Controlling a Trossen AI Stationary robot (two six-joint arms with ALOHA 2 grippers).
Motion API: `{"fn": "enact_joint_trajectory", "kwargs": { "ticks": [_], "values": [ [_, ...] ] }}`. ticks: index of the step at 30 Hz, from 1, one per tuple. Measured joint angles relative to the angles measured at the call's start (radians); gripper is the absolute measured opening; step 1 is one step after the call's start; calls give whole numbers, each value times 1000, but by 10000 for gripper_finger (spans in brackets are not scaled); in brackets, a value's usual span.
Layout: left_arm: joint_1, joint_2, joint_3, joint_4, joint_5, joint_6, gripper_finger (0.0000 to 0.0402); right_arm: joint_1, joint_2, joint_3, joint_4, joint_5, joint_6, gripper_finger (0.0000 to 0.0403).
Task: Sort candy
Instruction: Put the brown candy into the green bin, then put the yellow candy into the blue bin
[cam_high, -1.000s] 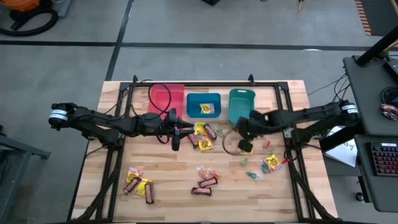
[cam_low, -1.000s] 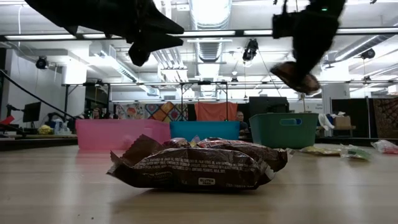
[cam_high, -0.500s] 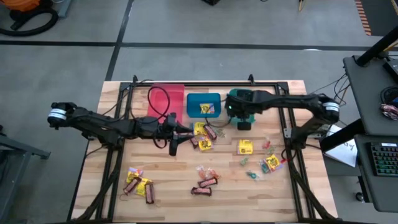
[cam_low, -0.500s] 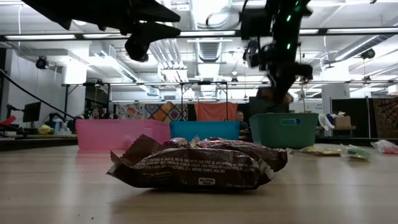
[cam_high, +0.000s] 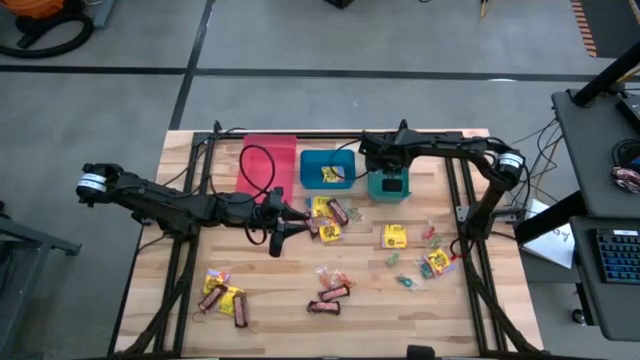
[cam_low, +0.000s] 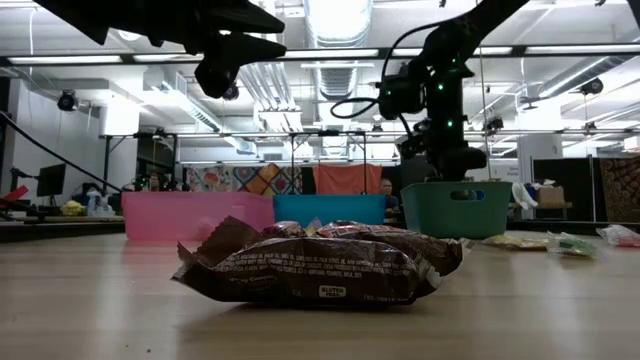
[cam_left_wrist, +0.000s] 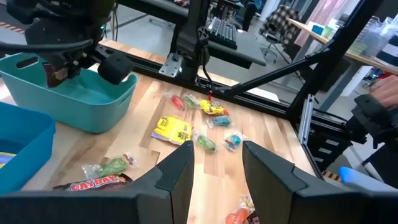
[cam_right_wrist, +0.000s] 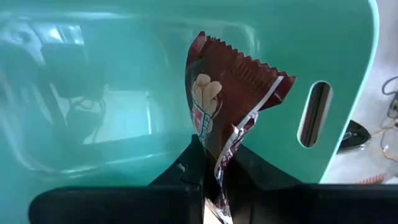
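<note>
**One brown-red bar pinched over the teal bin**

One candy bar (cam_right_wrist: 227, 106) is caught between the right gripper's (cam_right_wrist: 211, 165) fingers, which are pressed together on its lower end. Its wrapper is glossy dark brown-red with a zigzag crimped top edge, a peanut picture and a strip of white lettering down the front, and it stands nearly upright, crumpled along one side. Behind it is the inside wall of the teal bin (cam_right_wrist: 93, 68), with a slotted handle hole near the rim. From above, the right gripper (cam_high: 388, 178) sits over the teal bin (cam_high: 398, 190) at the table's 12 o'clock edge.

Left of that bin stand the blue bin (cam_high: 312, 162), with a yellow packet (cam_high: 329, 175) in it, and the pink bin (cam_high: 268, 158).

The left gripper (cam_high: 279, 235) hovers near the table's centre, its fingers spread apart with nothing between them. Just at its 3 o'clock lies a cluster of yellow packets and brown-red bars (cam_high: 327, 218).

More candy is scattered on the wooden table (cam_high: 180, 310): a yellow square packet (cam_high: 394, 236) right of centre, small green and pink clear-wrapped pieces (cam_high: 405, 282) with another yellow packet (cam_high: 437, 263) toward 4 o'clock, orange-wrapped sweets and two dark bars (cam_high: 333, 293) at 6 o'clock, and yellow packets with bars (cam_high: 224, 297) at 8 o'clock.

At table height, a dark Payday-style bar (cam_low: 310, 265) fills the foreground.
</note>
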Motion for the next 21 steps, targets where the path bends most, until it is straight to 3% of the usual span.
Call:
{"fn": "enact_joint_trajectory", "kwargs": {
  "ticks": [8,21],
  "values": [
    [0,0,0,-23,0,0,121,-12,-1,0,22,1,4,38],
    [0,0,0,-46,0,0,121,-11,-2,0,45,0,46,121]
  ]
}}
